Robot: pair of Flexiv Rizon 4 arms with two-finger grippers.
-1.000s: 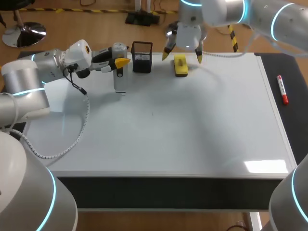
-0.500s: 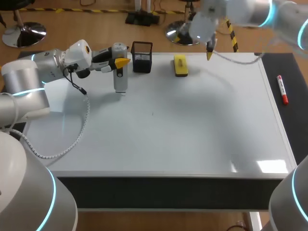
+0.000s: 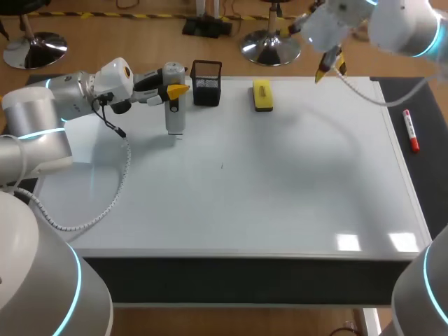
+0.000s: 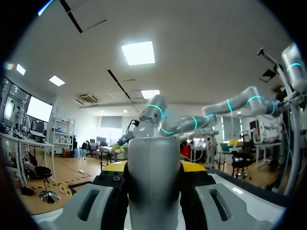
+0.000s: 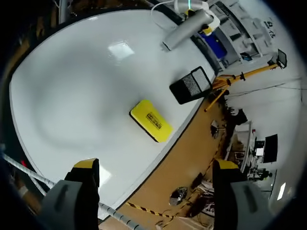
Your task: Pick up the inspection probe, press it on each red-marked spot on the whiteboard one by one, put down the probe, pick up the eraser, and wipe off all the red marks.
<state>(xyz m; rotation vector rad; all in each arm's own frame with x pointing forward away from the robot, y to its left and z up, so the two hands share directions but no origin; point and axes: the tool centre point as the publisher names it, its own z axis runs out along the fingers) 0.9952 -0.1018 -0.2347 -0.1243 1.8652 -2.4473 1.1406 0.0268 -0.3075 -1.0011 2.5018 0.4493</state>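
My left gripper is shut on the grey cylindrical inspection probe, holding it upright with its lower end at the whiteboard near the far left. In the left wrist view the probe fills the gap between the fingers of the left gripper. The yellow eraser lies flat near the board's far edge. My right gripper hangs open, raised to the right of the eraser. From the right gripper, the eraser lies ahead on the board. No red marks show on the board.
A black mesh holder stands between the probe and the eraser, also seen as the holder beyond the eraser. A red marker lies on the dark strip past the board's right edge. A tiny dark speck sits mid-board.
My right gripper has risen from over the eraser and swung right, still open; the eraser stays where it lay. The left arm and probe have not moved.
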